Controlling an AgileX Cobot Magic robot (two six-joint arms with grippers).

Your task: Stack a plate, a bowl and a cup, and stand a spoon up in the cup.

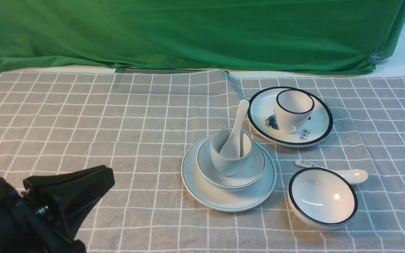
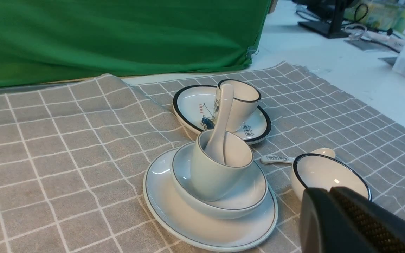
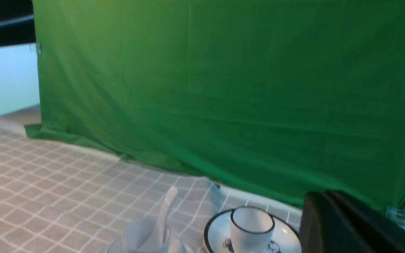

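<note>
The pale plate (image 1: 229, 198) lies on the checked cloth, right of the middle. The pale bowl (image 1: 255, 168) sits on it, and the cup (image 1: 229, 161) stands in the bowl, tilted a little. The plain white spoon (image 1: 239, 119) stands in the cup with its handle leaning up and back. My left gripper (image 1: 107, 175) is at the near left, well clear of the stack, shut and empty. In the left wrist view its jaws (image 2: 323, 191) are pressed together beside the stack (image 2: 209, 172). In the right wrist view my right gripper (image 3: 315, 200) is shut and empty, high above the cloth.
A black-rimmed plate (image 1: 320, 123) with a black-rimmed cup (image 1: 292, 110) on it lies behind and right of the stack. A black-rimmed bowl (image 1: 322, 196) and a marked spoon (image 1: 353, 174) lie at the near right. A green cloth (image 1: 188, 31) hangs along the back.
</note>
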